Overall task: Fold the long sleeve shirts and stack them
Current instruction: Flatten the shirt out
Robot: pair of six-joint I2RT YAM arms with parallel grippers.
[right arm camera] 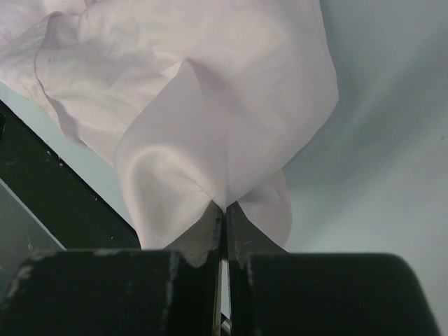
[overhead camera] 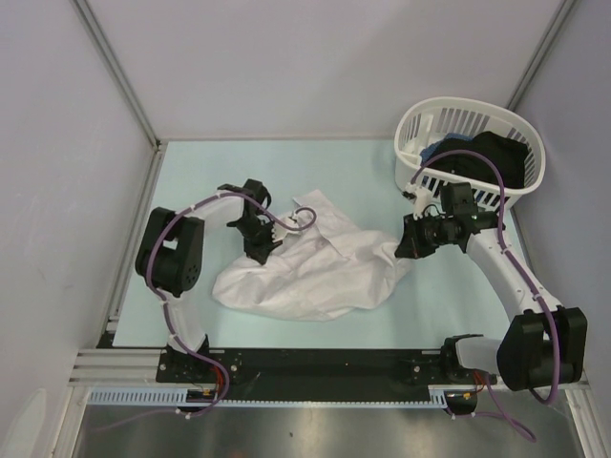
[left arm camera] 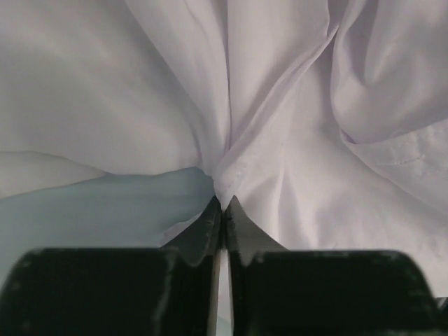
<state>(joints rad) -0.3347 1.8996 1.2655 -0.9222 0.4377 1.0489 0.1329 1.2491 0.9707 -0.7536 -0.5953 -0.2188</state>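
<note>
- Top external view: no text, label, brand, number or sign can be read.
- Left wrist view: none can be read.
- Right wrist view: none can be read.
</note>
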